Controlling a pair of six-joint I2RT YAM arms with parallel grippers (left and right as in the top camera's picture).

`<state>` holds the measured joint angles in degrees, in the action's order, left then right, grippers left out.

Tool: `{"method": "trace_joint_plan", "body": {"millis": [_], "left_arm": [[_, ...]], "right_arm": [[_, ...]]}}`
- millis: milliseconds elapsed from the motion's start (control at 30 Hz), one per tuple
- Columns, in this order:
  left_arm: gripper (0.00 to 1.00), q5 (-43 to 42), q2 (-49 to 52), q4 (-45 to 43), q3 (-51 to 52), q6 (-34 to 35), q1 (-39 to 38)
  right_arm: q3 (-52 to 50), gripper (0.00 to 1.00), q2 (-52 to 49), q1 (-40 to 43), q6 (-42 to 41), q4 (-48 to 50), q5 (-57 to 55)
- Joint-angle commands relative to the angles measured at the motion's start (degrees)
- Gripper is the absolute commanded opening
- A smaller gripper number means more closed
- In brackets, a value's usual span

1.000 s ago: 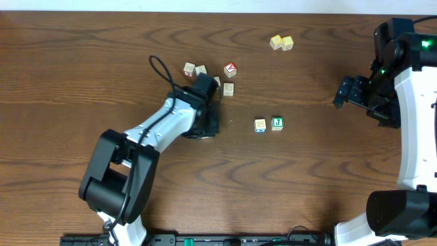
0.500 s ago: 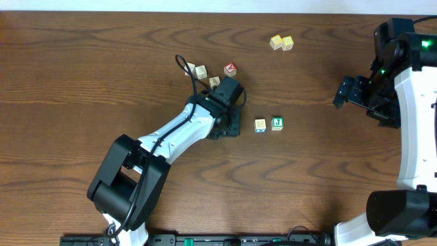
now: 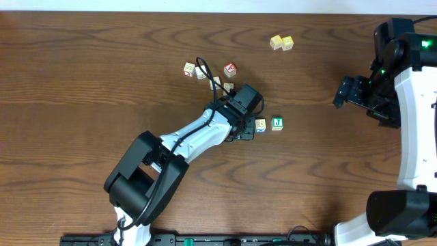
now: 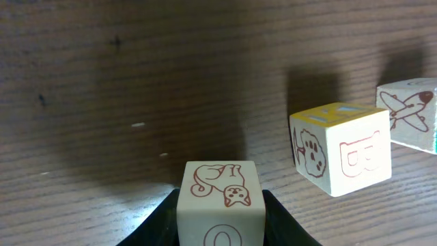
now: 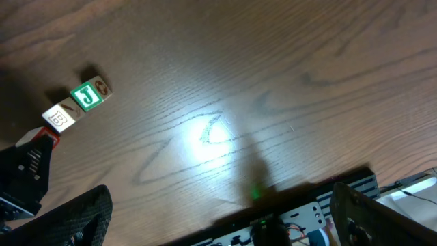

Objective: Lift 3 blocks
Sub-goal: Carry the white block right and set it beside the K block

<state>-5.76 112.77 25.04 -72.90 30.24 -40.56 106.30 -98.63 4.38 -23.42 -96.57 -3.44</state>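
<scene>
White cat-printed block point(image 4: 220, 188) sits clamped in the left hand point(image 4: 220, 217), seen from both wrists; overhead hides it near the green J block point(image 3: 277, 123). The right hand point(image 3: 343, 91) gapes, empty.

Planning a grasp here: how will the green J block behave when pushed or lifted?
The green J block looks like a rigid painted cube, so it probably won't flex. Its flat faces suggest it would slide rather than roll. The B block sits close beside it, so a push may shift both.
</scene>
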Motion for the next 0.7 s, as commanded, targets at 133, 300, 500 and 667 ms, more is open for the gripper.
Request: {"method": "trace_joint_plan", "body": {"millis": [133, 300, 500, 667], "left_arm": [[0.25, 1.99, 0.61, -1.84, -0.90, 0.76, 0.24], [0.31, 1.97, 0.61, -2.95, -0.90, 0.98, 0.24], [0.40, 1.99, 0.59, -3.06, -0.96, 0.98, 0.24], [0.41, 1.97, 0.31, -2.16, -2.27, 0.96, 0.24]], "right_arm": [[-0.15, 0.99, 0.04, 0.02, 0.13, -0.07, -0.13], [-0.15, 0.99, 0.04, 0.02, 0.13, -0.07, -0.13], [-0.15, 0.99, 0.04, 0.02, 0.13, -0.07, -0.13], [-0.15, 0.99, 0.04, 0.02, 0.13, -0.07, -0.13]]}}
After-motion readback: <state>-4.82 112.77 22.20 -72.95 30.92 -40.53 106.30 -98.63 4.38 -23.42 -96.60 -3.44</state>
